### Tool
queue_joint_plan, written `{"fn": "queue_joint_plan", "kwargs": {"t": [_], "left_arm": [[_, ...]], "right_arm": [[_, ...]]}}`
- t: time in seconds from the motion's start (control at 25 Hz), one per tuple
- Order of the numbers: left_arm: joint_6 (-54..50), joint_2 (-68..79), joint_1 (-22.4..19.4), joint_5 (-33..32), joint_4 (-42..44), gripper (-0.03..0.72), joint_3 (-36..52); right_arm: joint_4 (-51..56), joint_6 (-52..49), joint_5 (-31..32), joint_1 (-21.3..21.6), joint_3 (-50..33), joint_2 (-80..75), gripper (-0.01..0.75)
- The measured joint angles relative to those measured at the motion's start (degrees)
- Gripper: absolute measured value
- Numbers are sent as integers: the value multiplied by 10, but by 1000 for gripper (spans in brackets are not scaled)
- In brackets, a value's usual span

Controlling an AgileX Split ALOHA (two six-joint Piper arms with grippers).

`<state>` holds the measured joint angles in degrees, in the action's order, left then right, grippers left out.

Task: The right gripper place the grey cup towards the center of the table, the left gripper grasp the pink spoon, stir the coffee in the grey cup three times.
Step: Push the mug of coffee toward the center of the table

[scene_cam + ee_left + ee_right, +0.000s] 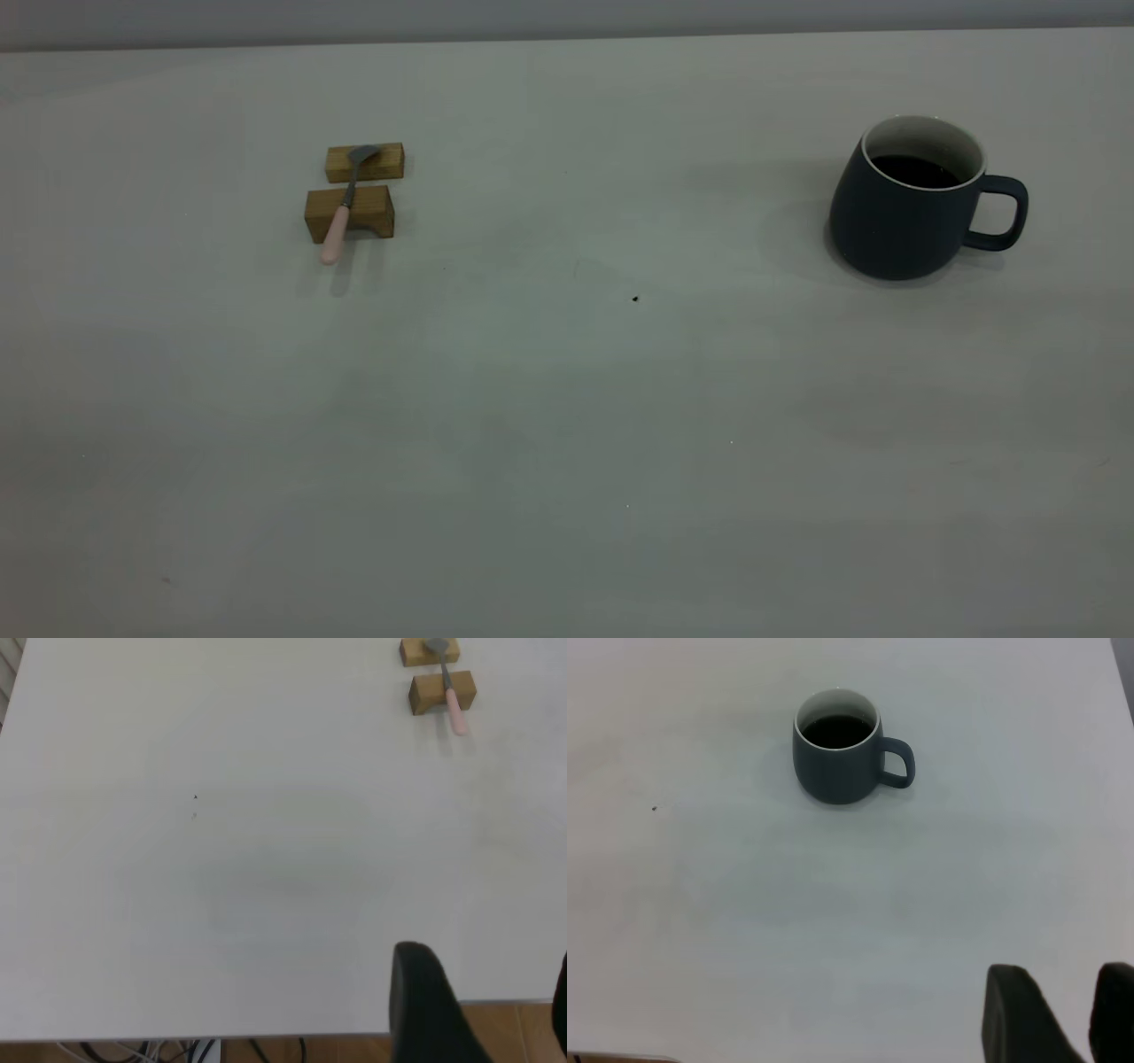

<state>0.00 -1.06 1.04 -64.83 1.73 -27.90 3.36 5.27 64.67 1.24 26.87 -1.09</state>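
Observation:
The grey cup (895, 226) stands upright at the table's (567, 416) right side, its handle pointing right, with dark coffee (914, 171) inside. The pink spoon (338, 229) lies across two wooden blocks at the back left, bowl on the far block. Neither gripper shows in the exterior view. In the left wrist view my left gripper (492, 992) hangs open over the table's near edge, far from the pink spoon (455, 711). In the right wrist view my right gripper (1061, 973) is open by a narrow gap, empty, well short of the grey cup (833, 775) and its coffee (837, 729).
The spoon rests on two brown wooden blocks, a far one (386, 162) and a near one (372, 211). A tiny dark speck (635, 299) marks the table's middle. Past the table's near edge, wooden floor (514, 1028) and cables show.

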Motion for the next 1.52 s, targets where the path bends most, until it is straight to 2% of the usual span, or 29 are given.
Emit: {"fn": "queue_joint_plan", "kwargs": {"t": [1.32, 1.4, 1.52], "left_arm": [[-3, 0, 0, 0, 0, 422, 0], [-3, 0, 0, 0, 0, 422, 0], [-3, 0, 0, 0, 0, 422, 0]], "right_arm": [[18, -25, 2, 0, 1, -1, 244], [24, -28, 16, 0, 7, -22, 272], [25, -20, 20, 0, 32, -87, 373]]}}
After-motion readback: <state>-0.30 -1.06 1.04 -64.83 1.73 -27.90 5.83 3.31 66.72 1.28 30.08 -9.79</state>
